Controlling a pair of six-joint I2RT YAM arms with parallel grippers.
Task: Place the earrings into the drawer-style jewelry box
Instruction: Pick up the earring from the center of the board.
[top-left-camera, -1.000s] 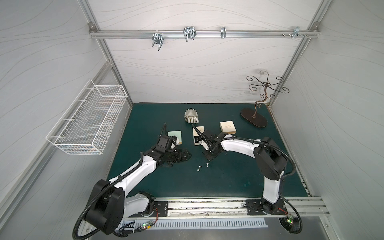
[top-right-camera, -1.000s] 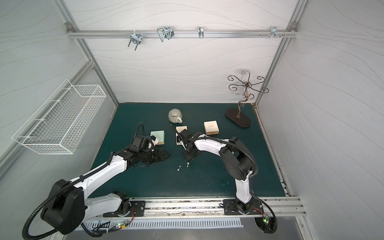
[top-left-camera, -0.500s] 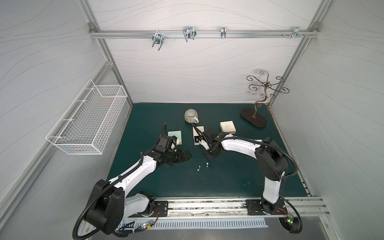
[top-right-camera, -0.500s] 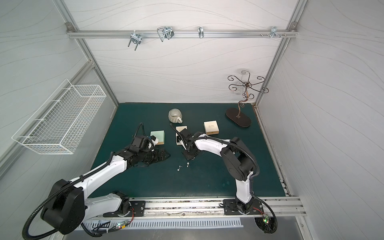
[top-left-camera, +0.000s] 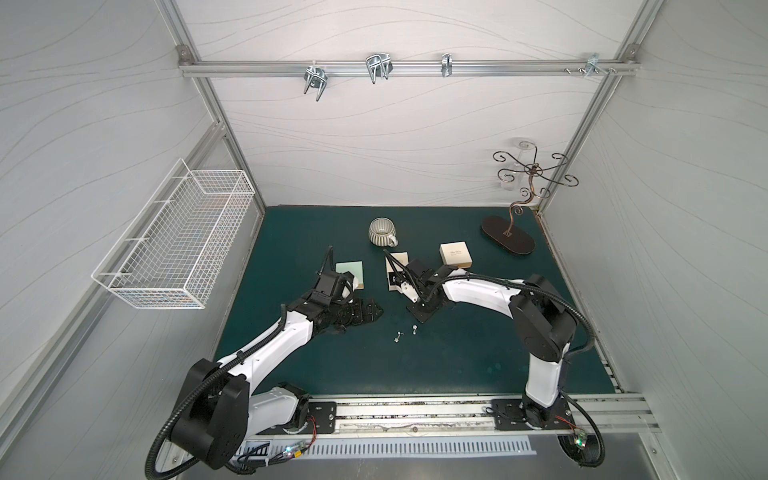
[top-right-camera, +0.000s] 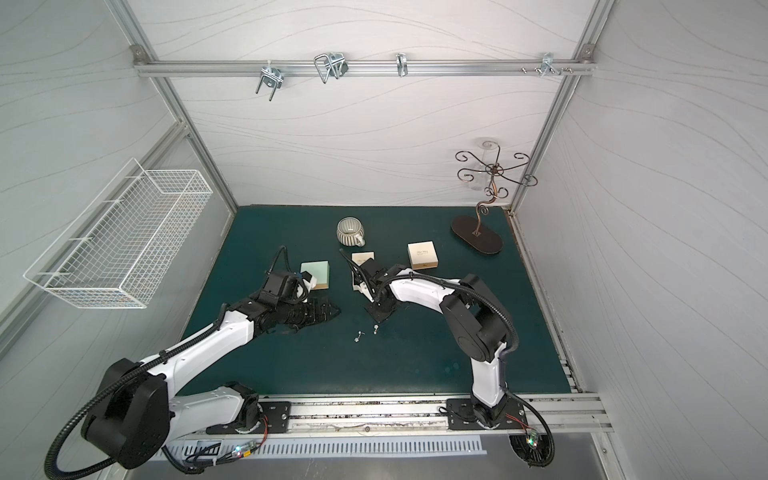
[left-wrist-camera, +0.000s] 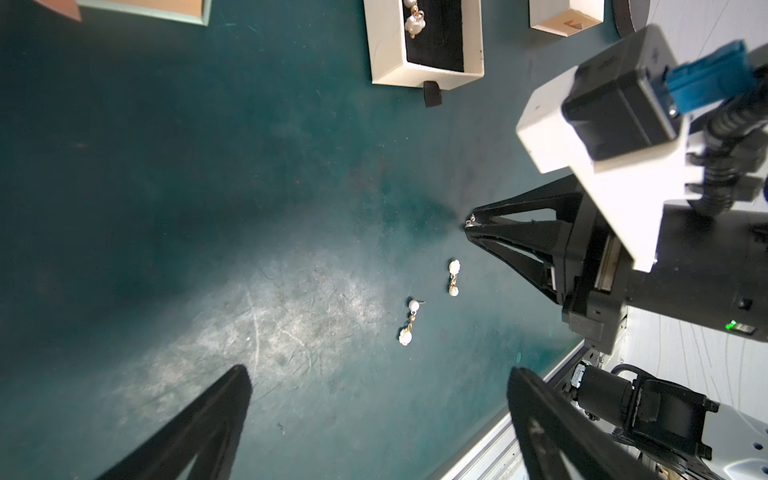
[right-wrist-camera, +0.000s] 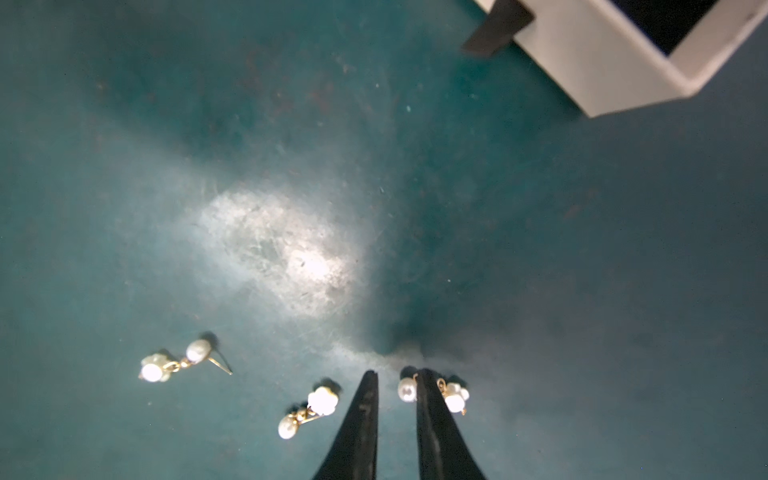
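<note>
Two pearl-drop earrings (top-left-camera: 399, 336) (top-left-camera: 414, 329) lie on the green mat, also seen in the left wrist view as earrings (left-wrist-camera: 453, 277) (left-wrist-camera: 409, 322). A third earring (right-wrist-camera: 455, 397) lies on the mat under one fingertip of my right gripper (right-wrist-camera: 395, 374). That gripper's jaws stand a narrow gap apart, tips down at the mat, pinching nothing. In both top views the right gripper (top-left-camera: 420, 320) (top-right-camera: 379, 318) sits just in front of the jewelry box's drawer (left-wrist-camera: 415, 77), which is pulled out with a pearl earring (left-wrist-camera: 414, 20) on its black lining. My left gripper (left-wrist-camera: 378, 370) hovers wide open and empty.
A mint box (top-left-camera: 351, 272) sits by the left wrist and a beige box (top-left-camera: 456, 253) right of the drawer. A ribbed mug (top-left-camera: 382, 232) and a scrolled jewelry stand (top-left-camera: 509, 239) stand at the back. A wire basket (top-left-camera: 174, 249) hangs on the left wall.
Both arms stay almost where they were. No earring on the mat has visibly shifted.
</note>
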